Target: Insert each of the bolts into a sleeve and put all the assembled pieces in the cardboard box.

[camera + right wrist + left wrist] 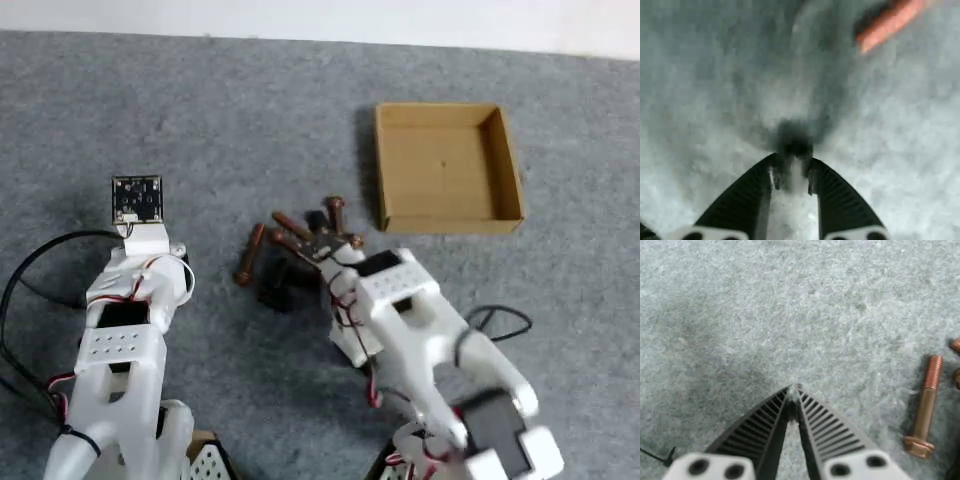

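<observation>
**Inspector:** Surface is a grey felt mat [250,120], level. State of the tools?

**Assistant:** The right gripper [792,164] is narrow, its tips pinched on a dark lump that I judge to be a sleeve [796,144]. The left gripper [793,390] is closed, tips meeting, with nothing between them.

**Inspector:** Location of parts?

**Assistant:** One bolt [924,405] lies beside the left gripper, apart from it. The other bolts [290,232] and the dark sleeves [278,288] lie in a heap some way ahead of the right gripper's tips. The box [440,165] stands beyond that gripper, well apart.

**Inspector:** Step in hand?

**Assistant:** By my judgement, the first sleeve pickup. No piece is assembled and none is boxed. The next move calls for lifting the sleeve with its bore exposed. The left gripper must open and take a bolt by the shank.

**Inspector:** Limits of the inspection?

**Assistant:** The right wrist view is smeared, so the sleeve's outline and the grip are unconfirmed. The right arm covers part of the heap, so no count is possible.
</observation>
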`<state>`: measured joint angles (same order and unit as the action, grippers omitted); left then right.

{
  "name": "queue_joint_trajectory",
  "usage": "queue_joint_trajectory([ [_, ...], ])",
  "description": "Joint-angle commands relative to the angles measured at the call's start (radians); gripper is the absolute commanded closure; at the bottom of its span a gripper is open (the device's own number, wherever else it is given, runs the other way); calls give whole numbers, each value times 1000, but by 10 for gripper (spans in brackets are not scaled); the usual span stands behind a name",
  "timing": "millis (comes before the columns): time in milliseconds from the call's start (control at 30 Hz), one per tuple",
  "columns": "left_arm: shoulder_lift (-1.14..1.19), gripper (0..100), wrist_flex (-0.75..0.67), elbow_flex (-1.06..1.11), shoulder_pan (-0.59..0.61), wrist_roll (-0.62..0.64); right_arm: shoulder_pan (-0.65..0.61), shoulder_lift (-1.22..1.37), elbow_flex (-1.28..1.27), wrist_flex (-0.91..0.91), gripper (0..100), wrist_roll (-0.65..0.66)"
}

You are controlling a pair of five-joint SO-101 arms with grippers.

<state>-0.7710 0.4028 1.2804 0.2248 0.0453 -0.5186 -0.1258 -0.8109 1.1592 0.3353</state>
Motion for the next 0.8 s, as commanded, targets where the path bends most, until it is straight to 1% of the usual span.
queue_joint_trajectory([
  [0, 1, 993, -20, -44, 10, 5, 16, 136, 47, -87, 994, -66],
  [100, 1, 993, -20, -44, 10, 5, 16, 170, 81, -117, 994, -121],
  [333, 1, 993, -20, -44, 10, 5, 16, 157, 82, -122, 994, -124],
  [367, 1, 993, -20, -44, 10, 5, 16, 147, 82, -124, 994, -126],
  [500, 1, 993, -20, -44, 10, 5, 16, 77, 76, -194, 994, -204],
  [600, 1, 993, -18, -44, 10, 5, 21, 16, 28, -219, 994, -206],
  [767, 1, 993, -17, -44, 10, 5, 24, -110, -82, -328, 994, -207],
])
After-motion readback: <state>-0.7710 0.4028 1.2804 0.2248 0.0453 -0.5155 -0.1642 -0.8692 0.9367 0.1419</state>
